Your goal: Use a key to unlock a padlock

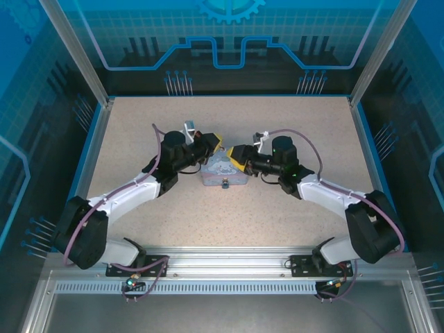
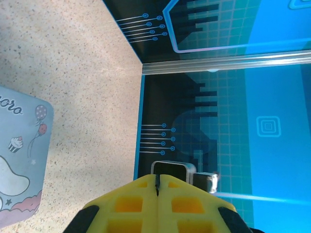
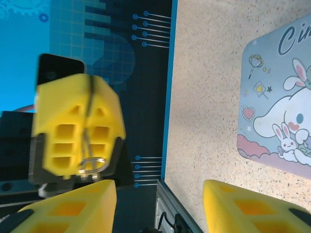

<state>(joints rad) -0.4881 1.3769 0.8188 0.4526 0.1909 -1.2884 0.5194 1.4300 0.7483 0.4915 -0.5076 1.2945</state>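
My left gripper (image 1: 216, 144) hovers over the far left of the lavender tin (image 1: 223, 173), shut on the key. From the right wrist its yellow fingers (image 3: 73, 121) pinch the thin metal key (image 3: 88, 127), with a small silvery ring (image 3: 92, 165) hanging below. In the left wrist view the left gripper (image 2: 157, 178) shows a dark sliver in its seam. My right gripper (image 1: 238, 154) faces it closely. The right gripper (image 3: 159, 187) is open, with nothing between its fingers. The tiny dark padlock (image 1: 225, 185) sits at the tin's near edge.
The tin with the cartoon character (image 3: 282, 97) lies flat on the speckled table (image 1: 277, 125); its corner shows at the left (image 2: 19, 160). Blue-edged walls (image 1: 368, 139) and aluminium posts (image 1: 76, 55) surround the table. Both arms reach in from the near rail (image 1: 222, 260).
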